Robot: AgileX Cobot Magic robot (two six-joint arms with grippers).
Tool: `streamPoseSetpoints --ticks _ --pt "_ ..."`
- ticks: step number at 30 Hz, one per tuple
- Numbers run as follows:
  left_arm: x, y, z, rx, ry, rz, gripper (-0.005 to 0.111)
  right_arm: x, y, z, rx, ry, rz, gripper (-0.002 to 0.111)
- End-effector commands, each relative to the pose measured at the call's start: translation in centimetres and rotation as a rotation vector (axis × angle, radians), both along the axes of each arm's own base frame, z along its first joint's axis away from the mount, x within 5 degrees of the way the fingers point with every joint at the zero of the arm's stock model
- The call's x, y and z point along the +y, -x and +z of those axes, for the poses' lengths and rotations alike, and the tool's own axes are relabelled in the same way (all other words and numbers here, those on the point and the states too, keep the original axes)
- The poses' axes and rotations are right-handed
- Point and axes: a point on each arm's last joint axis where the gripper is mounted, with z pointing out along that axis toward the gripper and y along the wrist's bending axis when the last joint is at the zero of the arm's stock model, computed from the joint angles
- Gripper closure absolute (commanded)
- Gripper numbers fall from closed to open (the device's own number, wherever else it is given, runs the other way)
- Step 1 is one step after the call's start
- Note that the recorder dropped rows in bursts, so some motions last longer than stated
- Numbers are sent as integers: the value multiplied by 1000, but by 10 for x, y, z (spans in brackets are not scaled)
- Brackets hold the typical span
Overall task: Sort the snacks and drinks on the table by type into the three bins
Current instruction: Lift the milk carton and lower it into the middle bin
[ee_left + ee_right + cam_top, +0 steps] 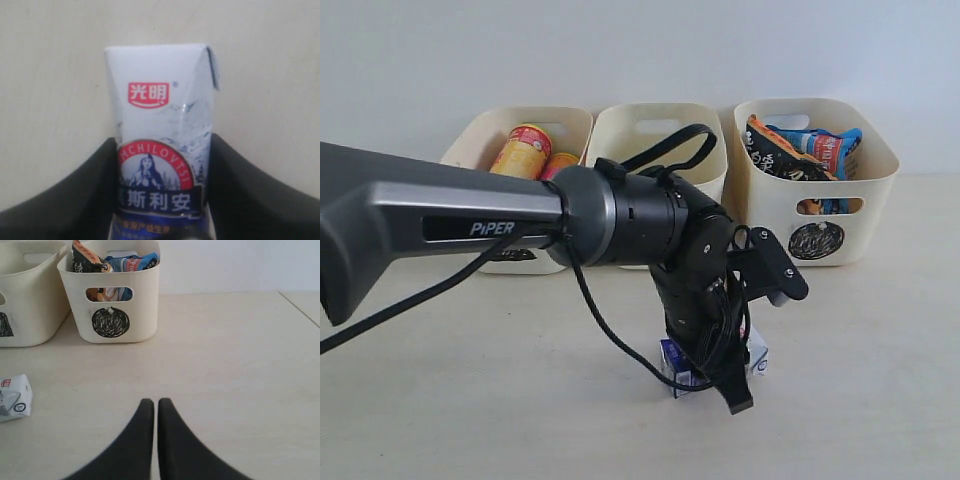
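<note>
three cream bins stand in a row along the table's far edge, each with handle cut-outs. the left bin (pixel 480 125) holds a yellow canister (pixel 520 150) leaning on its wall, with a pinkish canister (pixel 560 162) just beside it, mostly hidden. the middle bin (pixel 650 110) has its inside hidden. the right bin (pixel 880 200), marked with a black scribbled circle (pixel 817 240), holds an orange-and-black bag (pixel 775 150) and a blue bag (pixel 825 145), both poking above the rim. the blue-and-white carton (pixel 160 100) lies flat, printed face up, towards the near edge about midway across, well apart from the bins. the left gripper (pixel 162 142) has a finger pressed to each long side.
</note>
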Motion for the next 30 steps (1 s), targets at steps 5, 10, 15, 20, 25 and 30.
streamPoseSetpoints --ticks 5,10,15,20,25,30 --pt "8 4 76 -118 121 18 103 0 0 -1 -9 2 -2 108" --pt "24 -10 145 -398 265 151 103 0 0 -1 -9 2 -2 108" --pt "46 -56 177 -634 336 344 103 0 0 -1 -9 2 -2 108" --pt "57 -99 172 -675 421 425 101 0 0 -1 -9 2 -2 108" --pt "57 -122 144 -653 383 459 64 0 0 -1 -9 2 -2 108" --pt "53 -129 124 -629 394 441 20 0 0 -1 -9 2 -2 108"
